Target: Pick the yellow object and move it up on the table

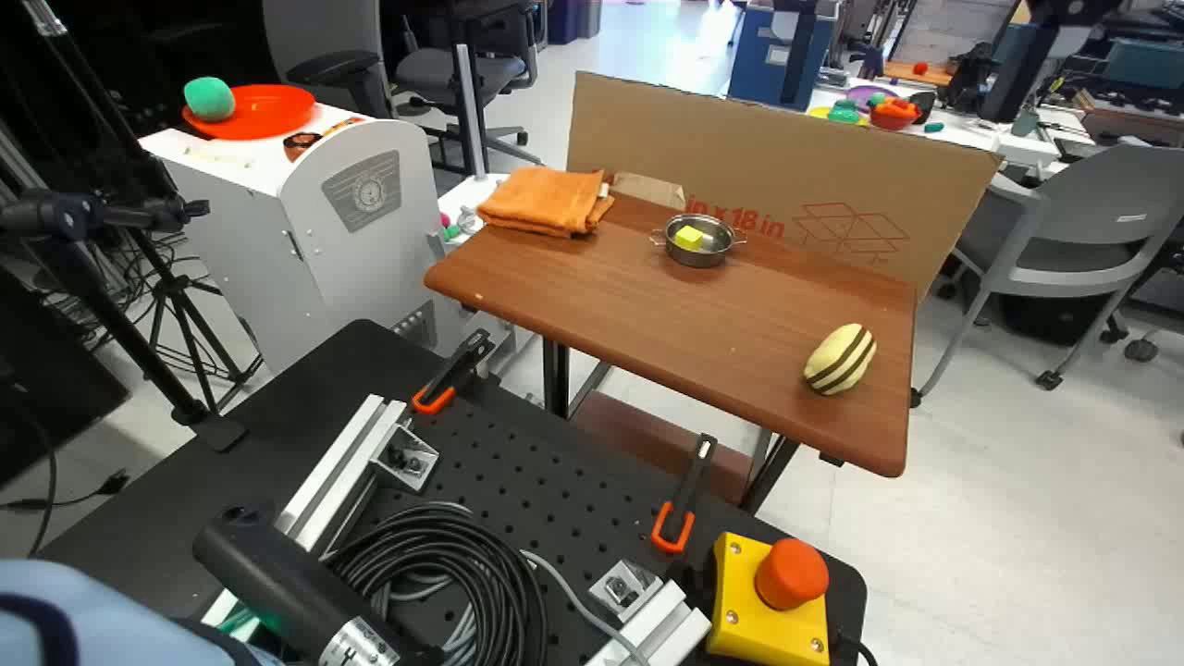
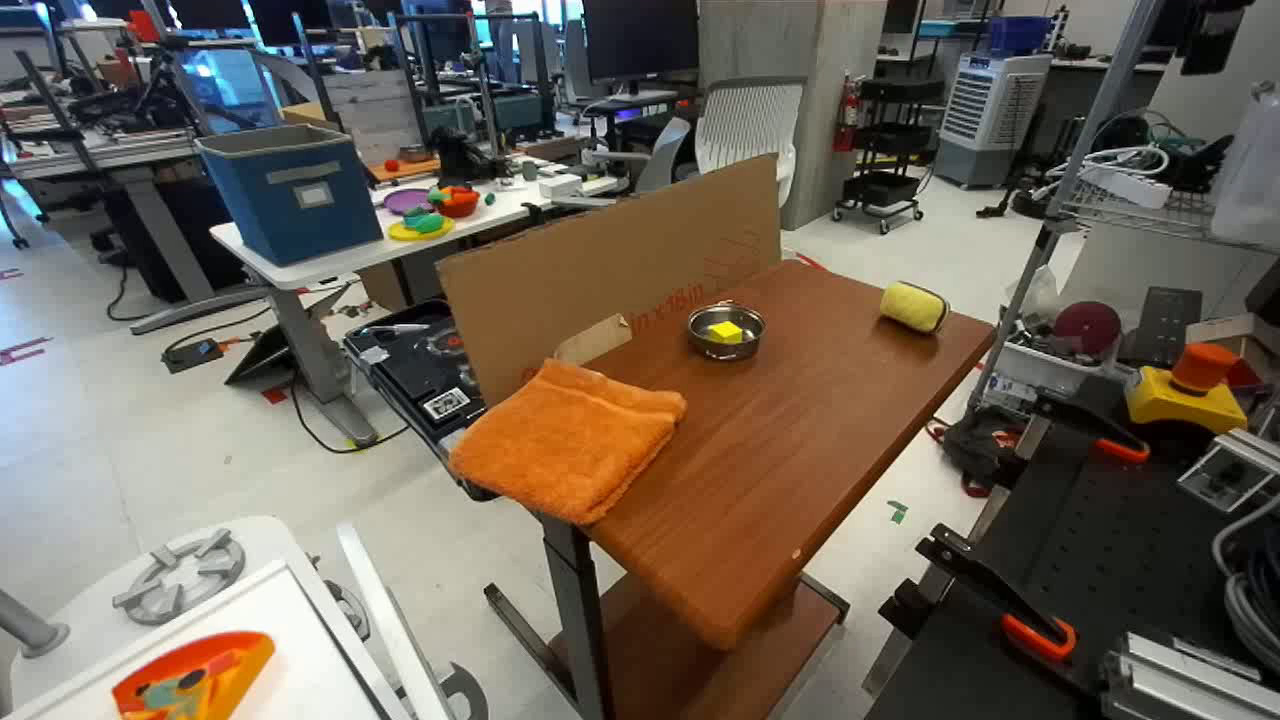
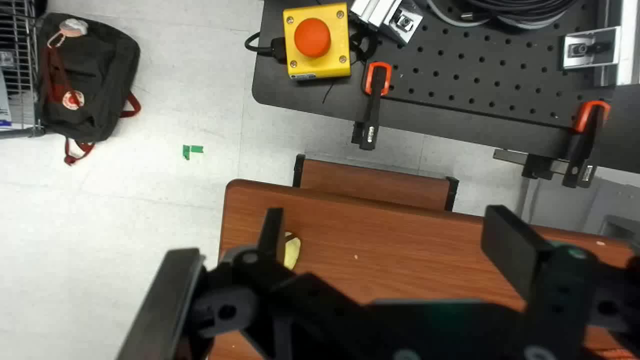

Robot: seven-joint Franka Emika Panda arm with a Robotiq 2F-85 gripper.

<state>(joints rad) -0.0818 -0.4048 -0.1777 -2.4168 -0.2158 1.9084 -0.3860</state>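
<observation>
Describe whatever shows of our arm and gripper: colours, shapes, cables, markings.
In the wrist view, the gripper is black to dark grey, with blocky, flat-faced jaws, round bolt-like details and a faint green tint. No cables or readable markings show on it. In an exterior view, what may be the arm is pale blue and rounded, with a dark curved band.

Light bright, diffuse | in an exterior view: floor (image 1: pixel 638 46) glaring at twelve o'clock, near-black at ten | faint shadow under yellow object (image 2: pixel 912 307) | wrist view: gripper (image 3: pixel 386 236) blurred, four to eight o'clock
</observation>
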